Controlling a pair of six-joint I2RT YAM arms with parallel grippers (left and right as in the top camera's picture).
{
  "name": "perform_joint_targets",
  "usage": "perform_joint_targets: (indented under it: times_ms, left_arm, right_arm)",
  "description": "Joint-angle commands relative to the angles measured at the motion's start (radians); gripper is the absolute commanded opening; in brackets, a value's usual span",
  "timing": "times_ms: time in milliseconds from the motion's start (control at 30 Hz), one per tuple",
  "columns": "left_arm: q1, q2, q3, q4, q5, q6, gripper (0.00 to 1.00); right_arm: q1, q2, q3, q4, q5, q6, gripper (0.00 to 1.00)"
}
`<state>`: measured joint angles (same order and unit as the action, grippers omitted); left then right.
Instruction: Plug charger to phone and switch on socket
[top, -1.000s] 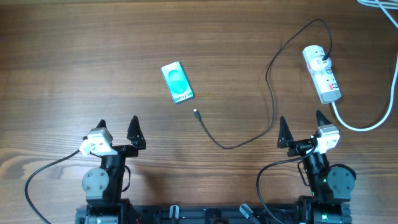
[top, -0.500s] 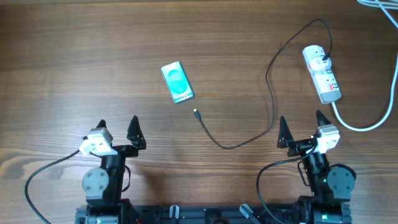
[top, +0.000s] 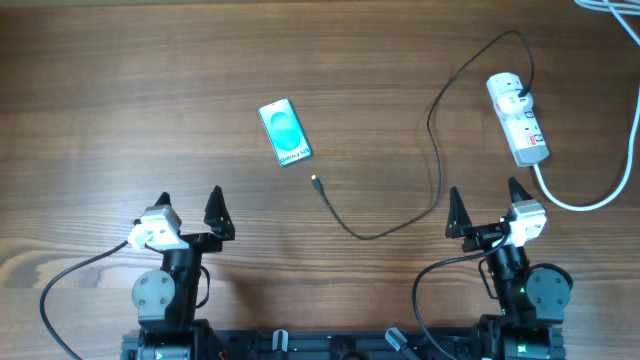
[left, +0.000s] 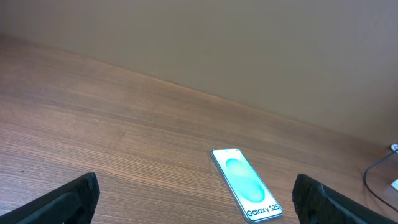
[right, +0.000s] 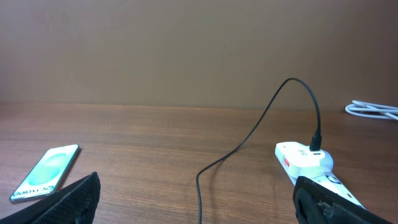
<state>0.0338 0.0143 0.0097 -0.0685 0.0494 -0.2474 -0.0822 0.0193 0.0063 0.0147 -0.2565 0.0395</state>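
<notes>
The phone (top: 285, 133) lies flat on the wood table, cyan screen up, left of centre; it also shows in the left wrist view (left: 247, 185) and the right wrist view (right: 46, 172). The charger cable (top: 437, 150) runs from its silvery plug tip (top: 315, 181), just below the phone, in a loop up to the white adapter (top: 517, 98) plugged into the socket (top: 518, 118) at the far right. The cable (right: 249, 140) and socket (right: 306, 163) show in the right wrist view. My left gripper (top: 188, 207) and right gripper (top: 484, 202) are open, empty, near the front edge.
The socket's thick white cord (top: 590, 200) curves off along the right edge of the table. More white cord (top: 607, 12) lies at the top right corner. A plain wall stands behind the table's far edge in both wrist views.
</notes>
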Motion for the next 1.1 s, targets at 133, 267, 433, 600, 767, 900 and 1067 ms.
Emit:
perform_joint_targets:
  times_ms: [133,267,433,600,767,900,1067]
  left_arm:
    - [-0.005,0.002,-0.004,-0.007,-0.01,0.016,1.0]
    - [-0.005,0.002,-0.004,-0.007,-0.01,0.016,1.0]
    - [-0.005,0.002,-0.004,-0.007,-0.01,0.016,1.0]
    - [-0.005,0.002,-0.004,-0.007,-0.01,0.016,1.0]
    - [-0.005,0.002,-0.004,-0.007,-0.01,0.016,1.0]
    - [-0.005,0.002,-0.004,-0.007,-0.01,0.016,1.0]
    - [-0.005,0.002,-0.004,-0.007,-0.01,0.016,1.0]
  right_arm:
    - [-0.006,-0.014,-0.001,0.003,0.013,-0.011,1.0]
    - [-0.006,-0.014,-0.001,0.003,0.012,-0.011,1.0]
    - [-0.006,-0.014,-0.001,0.003,0.013,-0.011,1.0]
    - [-0.006,-0.014,-0.001,0.003,0.013,-0.011,1.0]
    - [-0.006,-0.014,-0.001,0.003,0.013,-0.011,1.0]
    - [-0.006,-0.014,-0.001,0.003,0.012,-0.011,1.0]
    - [-0.006,-0.014,-0.001,0.003,0.013,-0.011,1.0]
